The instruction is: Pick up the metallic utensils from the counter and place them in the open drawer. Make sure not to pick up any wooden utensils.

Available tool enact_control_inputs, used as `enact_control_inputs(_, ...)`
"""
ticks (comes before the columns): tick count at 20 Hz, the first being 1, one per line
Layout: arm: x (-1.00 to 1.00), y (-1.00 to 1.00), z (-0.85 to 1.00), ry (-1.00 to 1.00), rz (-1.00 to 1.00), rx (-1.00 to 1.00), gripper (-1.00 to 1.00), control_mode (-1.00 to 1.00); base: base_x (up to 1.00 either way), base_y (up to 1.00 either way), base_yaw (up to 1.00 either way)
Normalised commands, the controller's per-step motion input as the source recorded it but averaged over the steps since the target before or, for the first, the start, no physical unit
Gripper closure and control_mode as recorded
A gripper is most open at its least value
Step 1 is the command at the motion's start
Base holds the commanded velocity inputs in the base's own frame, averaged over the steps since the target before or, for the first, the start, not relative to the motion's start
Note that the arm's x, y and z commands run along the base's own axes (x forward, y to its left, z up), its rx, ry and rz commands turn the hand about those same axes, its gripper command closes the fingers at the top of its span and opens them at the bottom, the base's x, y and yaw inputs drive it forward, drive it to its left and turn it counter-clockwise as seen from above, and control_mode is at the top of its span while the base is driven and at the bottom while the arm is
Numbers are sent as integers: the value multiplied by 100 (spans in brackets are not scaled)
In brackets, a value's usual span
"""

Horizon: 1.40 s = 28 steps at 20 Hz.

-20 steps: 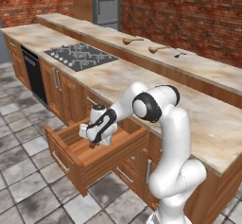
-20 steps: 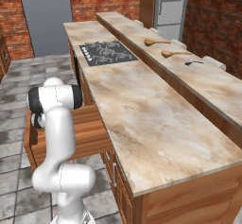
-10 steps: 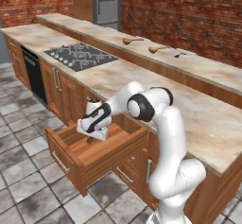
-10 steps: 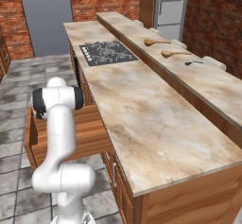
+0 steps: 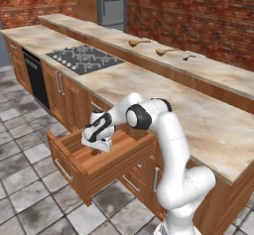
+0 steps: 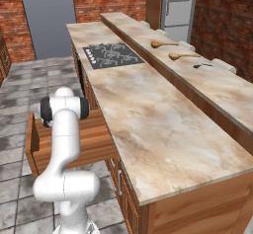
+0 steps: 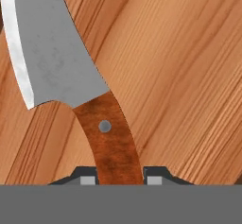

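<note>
— Premises type?
— A domestic kitchen, rendered. Long marbled stone counter (image 5: 198, 115) on brown wooden cabinets (image 5: 64, 92), black cooktop (image 5: 85, 59) set into it.
— Further evidence?
— Stainless refrigerator (image 5: 114, 3) against red brick walls (image 5: 198, 16), grey tiled floor (image 5: 25, 189), wooden spoons (image 6: 168, 44) on the rear ledge, one drawer (image 5: 94, 162) standing open.

Steel fridge (image 5: 113, 2), brick wall (image 5: 198, 16), tile floor (image 5: 30, 199)

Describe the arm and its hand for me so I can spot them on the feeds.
The arm is glossy white with rounded, tube-like links and dark joint rings, rising from a bulbous white base. Its hand is a white block with black trim. No cables or markings show. The fingertips are small and dark.
</note>
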Motion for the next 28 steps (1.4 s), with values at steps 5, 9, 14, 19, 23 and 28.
enact_control_inputs(5, 46, 8, -13, 3, -2, -5, 100, -100, 0, 0, 0)
enact_control_inputs(9, 41, 8, 0, 5, -2, -7, 100, -100, 0, 0, 0)
enact_control_inputs(14, 0, 0, 0, 1, 0, 0, 100, -100, 0, 0, 0)
enact_control_inputs(19, 0, 0, 0, 0, 0, 0, -100, -100, 0, 0, 0)
enact_control_inputs(23, 0, -2, 0, 0, 0, 0, -100, -100, 0, 0, 0)
enact_control_inputs(28, 0, -8, 20, 4, -3, 0, -100, -100, 0, 0, 0)
